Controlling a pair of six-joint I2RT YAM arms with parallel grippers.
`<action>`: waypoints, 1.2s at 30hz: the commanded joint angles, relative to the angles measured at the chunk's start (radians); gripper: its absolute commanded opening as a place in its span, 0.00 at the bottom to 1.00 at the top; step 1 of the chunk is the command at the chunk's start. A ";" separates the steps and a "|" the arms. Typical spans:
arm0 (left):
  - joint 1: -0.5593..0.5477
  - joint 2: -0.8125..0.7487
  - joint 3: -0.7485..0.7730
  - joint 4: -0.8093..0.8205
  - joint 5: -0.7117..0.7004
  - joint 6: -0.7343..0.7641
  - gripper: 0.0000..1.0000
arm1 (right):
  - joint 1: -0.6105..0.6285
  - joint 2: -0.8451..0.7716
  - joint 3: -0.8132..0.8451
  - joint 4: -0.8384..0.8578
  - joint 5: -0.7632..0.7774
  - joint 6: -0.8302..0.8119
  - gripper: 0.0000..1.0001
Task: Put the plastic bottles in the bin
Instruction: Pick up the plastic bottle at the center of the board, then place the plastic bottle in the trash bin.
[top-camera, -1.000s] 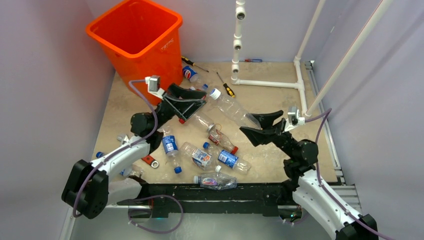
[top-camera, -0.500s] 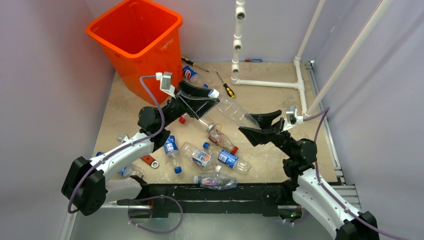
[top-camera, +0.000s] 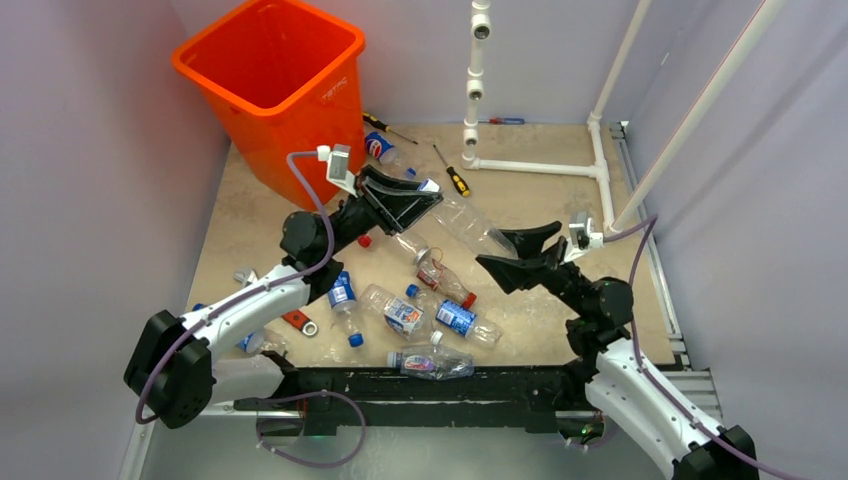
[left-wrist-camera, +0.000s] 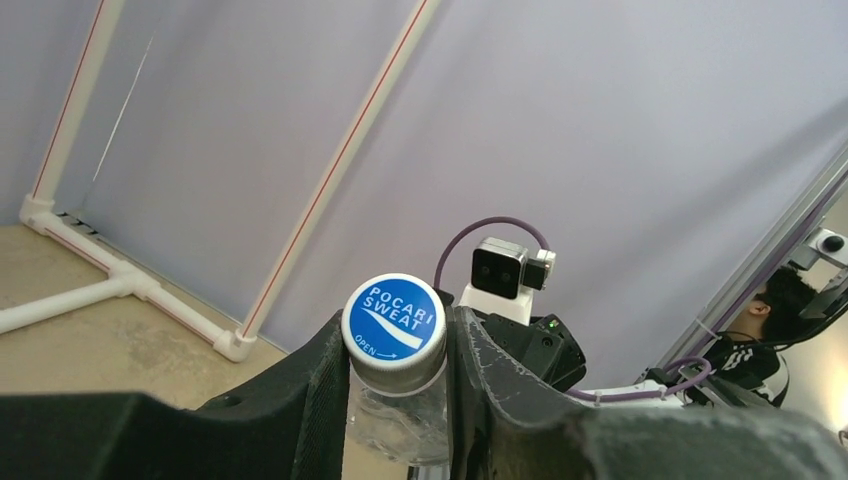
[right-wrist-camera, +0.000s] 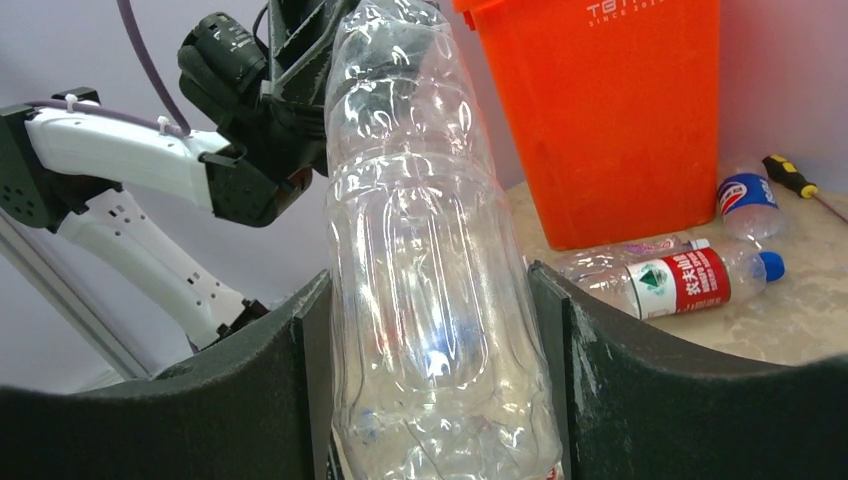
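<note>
- One large clear bottle (top-camera: 470, 222) is held at both ends by the two arms, slanting over the middle of the table (top-camera: 250, 220), with its blue cap (left-wrist-camera: 394, 318) towards the bin (top-camera: 262, 106).
- The left gripper (top-camera: 425, 195) pinches the bottle's neck just under the cap; in the left wrist view both fingers press against the neck.
- The right gripper (top-camera: 498, 250) clasps the bottle's ribbed body, its fingers half spread and touching the plastic on each side in the right wrist view.
- The orange bin stands upright in the far left corner, near the left gripper but apart from it.
- Several smaller bottles (top-camera: 403, 315) lie on their sides on the table between the two arms.
- A Pepsi-labelled bottle (top-camera: 380, 148) lies just beside the bin's foot, and a red-labelled bottle (right-wrist-camera: 680, 280) lies near it.
- Two screwdrivers (top-camera: 455, 178) lie at the far side, between the bin and the white pipe frame (top-camera: 530, 165).
</note>
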 joint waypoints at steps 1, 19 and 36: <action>-0.001 -0.037 0.040 -0.016 0.002 0.073 0.00 | 0.008 -0.012 0.057 -0.099 -0.057 -0.055 0.50; 0.001 -0.167 0.478 -0.900 -0.353 0.795 0.00 | 0.008 -0.201 0.269 -0.702 0.208 -0.119 0.99; 0.040 0.092 0.955 -0.736 -1.020 1.300 0.00 | 0.007 -0.279 0.135 -0.645 0.250 -0.016 0.99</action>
